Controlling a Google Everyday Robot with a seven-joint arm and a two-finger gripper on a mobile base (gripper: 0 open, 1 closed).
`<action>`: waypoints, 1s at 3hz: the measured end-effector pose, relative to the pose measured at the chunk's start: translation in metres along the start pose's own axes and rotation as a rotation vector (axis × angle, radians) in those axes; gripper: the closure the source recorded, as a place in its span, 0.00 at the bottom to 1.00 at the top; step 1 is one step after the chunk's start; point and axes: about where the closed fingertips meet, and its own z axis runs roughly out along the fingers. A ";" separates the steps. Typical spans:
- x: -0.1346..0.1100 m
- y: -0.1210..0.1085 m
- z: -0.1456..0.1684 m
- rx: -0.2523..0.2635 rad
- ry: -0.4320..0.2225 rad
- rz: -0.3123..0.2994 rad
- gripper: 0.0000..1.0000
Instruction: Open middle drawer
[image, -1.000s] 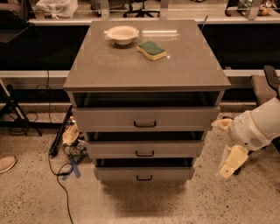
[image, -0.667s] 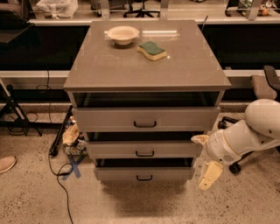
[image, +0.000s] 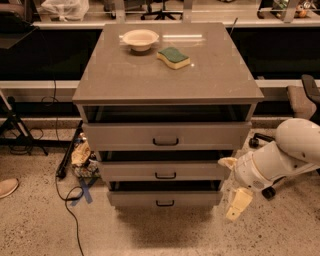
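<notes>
Hanging just off the right edge of the cabinet (image: 165, 82), the gripper (image: 233, 183) holds nothing, its 2 fingers (image: 239, 204) spread apart; the middle drawer (image: 132, 171) lies directly left at about its height; the drawer's black bar handle (image: 165, 175), long axis left-right, sits further left at the front's centre.

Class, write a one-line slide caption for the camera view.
Open gripper hovers beside the right end of the middle drawer of a grey cabinet.

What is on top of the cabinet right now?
A white bowl and a green sponge, apart, near the back of the cabinet top. The drawers' insides are hidden. The gripper hangs open beside the middle drawer's right end, clear of its handle.
</notes>
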 end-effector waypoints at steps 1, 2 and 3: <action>0.026 -0.010 0.037 0.026 0.057 -0.093 0.00; 0.055 -0.042 0.076 0.091 0.101 -0.217 0.00; 0.056 -0.043 0.078 0.094 0.104 -0.223 0.00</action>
